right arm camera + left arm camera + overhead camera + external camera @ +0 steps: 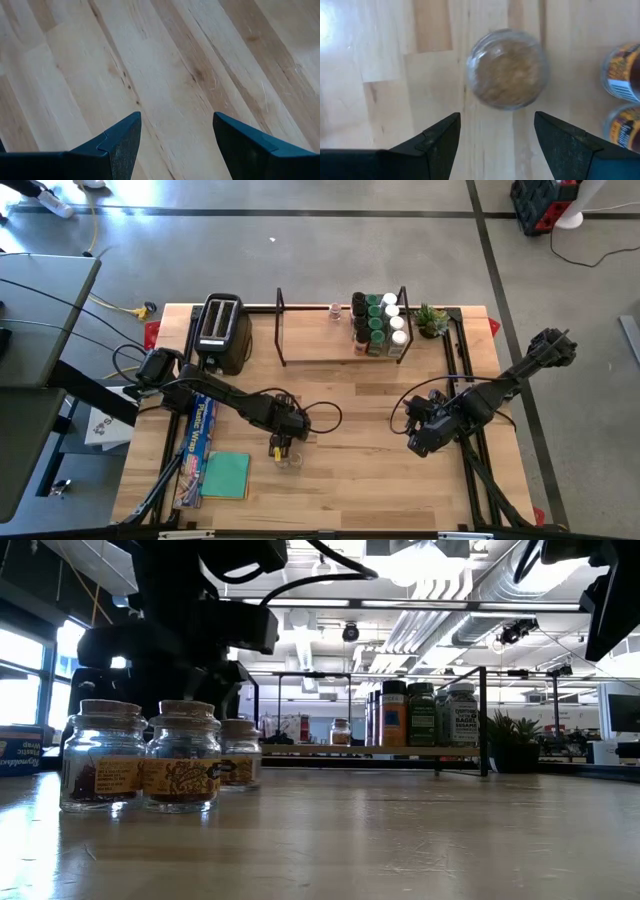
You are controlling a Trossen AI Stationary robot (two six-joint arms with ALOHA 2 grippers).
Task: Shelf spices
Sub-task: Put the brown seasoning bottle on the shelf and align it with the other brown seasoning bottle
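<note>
Three glass jars (140,758) stand closest on the desk (360,470); your left tool (497,142) hangs spread just above one corked jar (506,69), two beside it. Your right tool (176,142) is spread over bare desk. More spices (380,322) sit on the shelf (315,345) beyond both tools.

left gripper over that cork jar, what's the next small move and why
Probably lower the left gripper straight down around the jar. Its fingers are open and empty, the jar stands just ahead of them on the table, and the shelf has free board. The right gripper waits open over bare wood.
</note>
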